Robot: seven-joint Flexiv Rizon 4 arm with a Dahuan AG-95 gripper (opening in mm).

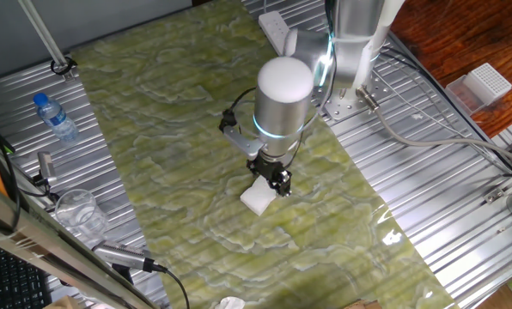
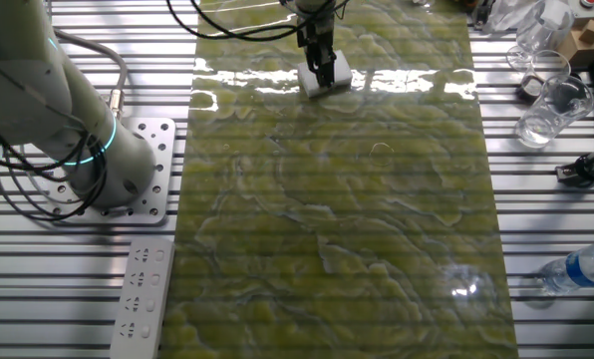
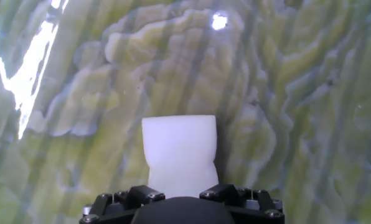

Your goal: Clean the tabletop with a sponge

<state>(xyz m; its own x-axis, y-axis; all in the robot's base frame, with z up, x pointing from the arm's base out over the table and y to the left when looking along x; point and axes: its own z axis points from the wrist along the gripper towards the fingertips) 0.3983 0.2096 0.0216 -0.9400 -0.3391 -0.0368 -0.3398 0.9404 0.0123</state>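
The tabletop (image 1: 179,129) is a long glossy green-yellow marbled sheet; it also shows in the other fixed view (image 2: 357,229) and fills the hand view (image 3: 297,93). The sponge (image 1: 257,198) is a small white block pressed onto the sheet, also seen in the other fixed view (image 2: 329,78) and in the hand view (image 3: 180,152). My gripper (image 1: 273,183) stands over it, shut on the sponge, whose sides are pinched in between the jaws (image 3: 182,190). In the other fixed view the gripper (image 2: 320,68) is at the sheet's far end.
Ribbed silver panels (image 1: 428,180) flank the sheet. A water bottle (image 1: 55,118) and a clear cup (image 1: 77,210) stand on the left. A white perforated box (image 1: 483,84) is at the right. A power strip (image 2: 143,294) and the arm base (image 2: 128,170) lie beside the sheet.
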